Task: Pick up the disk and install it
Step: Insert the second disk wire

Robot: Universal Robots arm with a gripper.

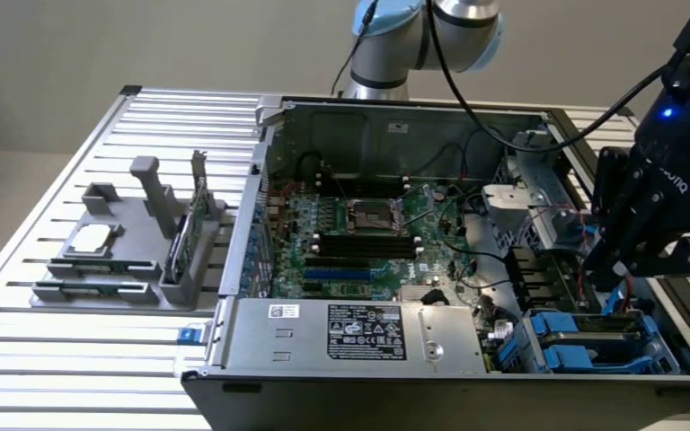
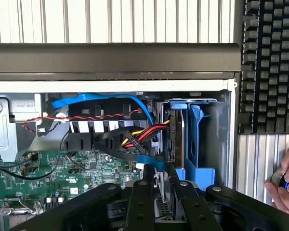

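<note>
The install step is in hand. In the exterior view the gripper (image 1: pixel 617 292) hangs over the 4 o'clock corner of the open computer case (image 1: pixel 321 395), reaching down over the cables just behind the blue drive bay (image 1: pixel 567 352). The disk (image 1: pixel 603 325) stands on edge there, inside the bay's blue frame and beside the power supply (image 1: pixel 358 332), which sits at 6 o'clock of the motherboard (image 1: pixel 358 233).

In the wrist view the gripper (image 2: pixel 164 180) has its 2 fingers drawn narrow, and the disk (image 2: pixel 173 137) sits edge-on in the bay (image 2: pixel 198 144) to the right of them. I judge that they are standing free, not clamped on its near edge. The disk looks partly home, not yet seated.

Seating it calls for a straight push along the rails, keeping the slab square and clear of the coloured cables (image 2: pixel 139 134) just beside it. A person's hand (image 2: pixel 285 185) rests outside the case near a keyboard (image 2: pixel 269 62).
</note>
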